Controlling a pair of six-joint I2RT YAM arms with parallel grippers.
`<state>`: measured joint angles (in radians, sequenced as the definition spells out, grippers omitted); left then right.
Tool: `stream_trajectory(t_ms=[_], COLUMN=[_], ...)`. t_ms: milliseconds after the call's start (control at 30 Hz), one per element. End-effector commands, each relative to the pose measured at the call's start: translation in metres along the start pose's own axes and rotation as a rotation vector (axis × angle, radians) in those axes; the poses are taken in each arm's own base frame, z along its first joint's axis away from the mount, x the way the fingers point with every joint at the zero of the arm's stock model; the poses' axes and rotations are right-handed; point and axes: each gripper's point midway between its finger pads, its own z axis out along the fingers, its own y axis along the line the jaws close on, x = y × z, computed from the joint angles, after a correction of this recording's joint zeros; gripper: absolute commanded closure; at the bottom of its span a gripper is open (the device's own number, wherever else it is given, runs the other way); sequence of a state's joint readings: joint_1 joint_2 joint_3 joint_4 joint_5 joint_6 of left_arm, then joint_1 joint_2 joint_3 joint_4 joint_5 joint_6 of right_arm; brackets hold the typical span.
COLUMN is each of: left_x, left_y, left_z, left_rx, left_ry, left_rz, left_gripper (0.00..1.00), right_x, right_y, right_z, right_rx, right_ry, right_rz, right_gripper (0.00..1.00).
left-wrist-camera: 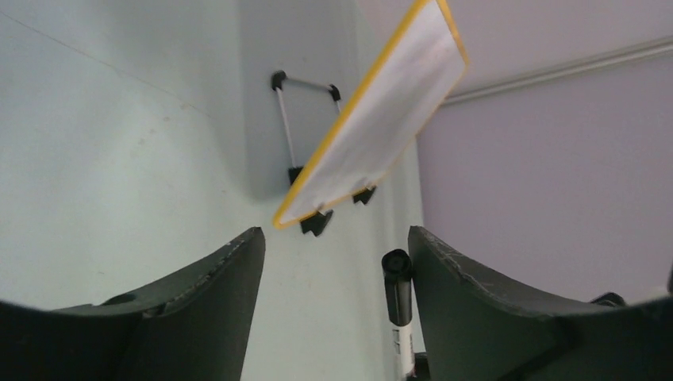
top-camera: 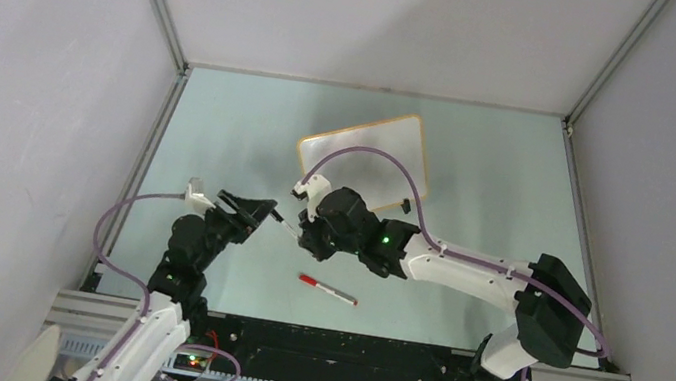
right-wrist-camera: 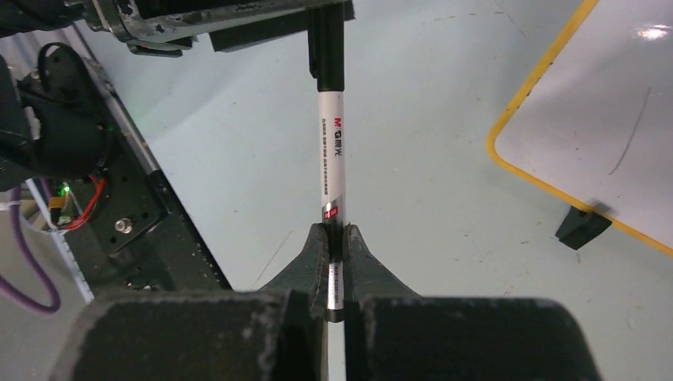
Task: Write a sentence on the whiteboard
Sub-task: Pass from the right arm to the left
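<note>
**Operator:** Left arm status?

**Technician:** Left gripper point(left-wrist-camera: 335, 236): fingers spread. The black cap point(left-wrist-camera: 396, 278) of the marker point(right-wrist-camera: 332, 159) sits between them, just beside one finger.

**Operator:** Right arm?

**Technician:** Right gripper point(right-wrist-camera: 335, 232): fingers pressed together on the marker's white barrel.

**Operator:** Board location?

**Technician:** In the top view, the whiteboard point(top-camera: 366, 157) is at 1 o'clock of the right gripper. It is propped tilted on black clip feet point(right-wrist-camera: 583, 225) on the table point(top-camera: 495, 194). A red pen point(top-camera: 327, 290) lies at 5 o'clock.

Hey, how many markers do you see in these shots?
2. The black-capped marker is pinched in the right gripper, its cap between the open fingers of the left gripper. The red-capped marker lies loose on the table near the arm bases. None appears hidden.
</note>
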<state>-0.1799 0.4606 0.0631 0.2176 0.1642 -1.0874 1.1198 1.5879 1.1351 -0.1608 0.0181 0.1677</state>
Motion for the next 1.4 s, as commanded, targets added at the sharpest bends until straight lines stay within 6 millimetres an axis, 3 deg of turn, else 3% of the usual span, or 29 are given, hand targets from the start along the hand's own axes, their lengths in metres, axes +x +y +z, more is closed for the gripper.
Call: stream_trajectory(t_ms=[0, 200, 300, 700, 900, 1067, 1100, 1167, 1233, 1333, 1367], left_x=[-0.002, -0.002, -0.002, 0.007, 0.013, 0.017, 0.018, 0.018, 0.019, 0.019, 0.019], left_y=[-0.049, -0.057, -0.058, -0.051, -0.051, -0.051, -0.052, -0.051, -0.051, -0.053, -0.053], left_z=[-0.005, -0.013, -0.017, -0.020, -0.019, -0.021, -0.021, -0.021, -0.021, -0.022, -0.022], left_rx=[0.151, 0.180, 0.186, 0.142, 0.141, 0.146, 0.151, 0.152, 0.153, 0.160, 0.162], left_ry=[0.055, 0.060, 0.053, 0.086, 0.109, 0.118, 0.118, 0.117, 0.119, 0.119, 0.119], left_rz=[-0.086, -0.101, -0.106, -0.122, -0.127, -0.133, -0.136, -0.140, -0.143, -0.158, -0.168], left_gripper=[0.31, 0.43, 0.58, 0.56, 0.62, 0.77, 0.88, 0.99, 1.00, 1.00, 1.00], right_x=[-0.012, -0.013, -0.015, -0.021, -0.020, -0.020, -0.019, -0.020, -0.021, -0.027, -0.026], right_y=[0.015, 0.020, 0.020, 0.021, 0.018, 0.011, 0.011, 0.011, 0.011, 0.008, 0.005], right_z=[-0.014, -0.016, -0.016, -0.014, -0.011, -0.008, -0.007, -0.008, -0.009, -0.016, -0.018], right_rx=[-0.070, -0.093, -0.095, -0.104, -0.094, -0.066, -0.067, -0.072, -0.069, -0.051, -0.042], right_ry=[-0.035, -0.034, -0.040, -0.055, -0.047, -0.032, -0.030, -0.030, -0.033, -0.051, -0.058], right_rz=[0.035, 0.044, 0.048, 0.058, 0.065, 0.087, 0.087, 0.088, 0.094, 0.138, 0.149], right_gripper=[1.00, 1.00, 1.00, 1.00, 1.00, 1.00, 1.00, 1.00, 0.94, 0.42, 0.36])
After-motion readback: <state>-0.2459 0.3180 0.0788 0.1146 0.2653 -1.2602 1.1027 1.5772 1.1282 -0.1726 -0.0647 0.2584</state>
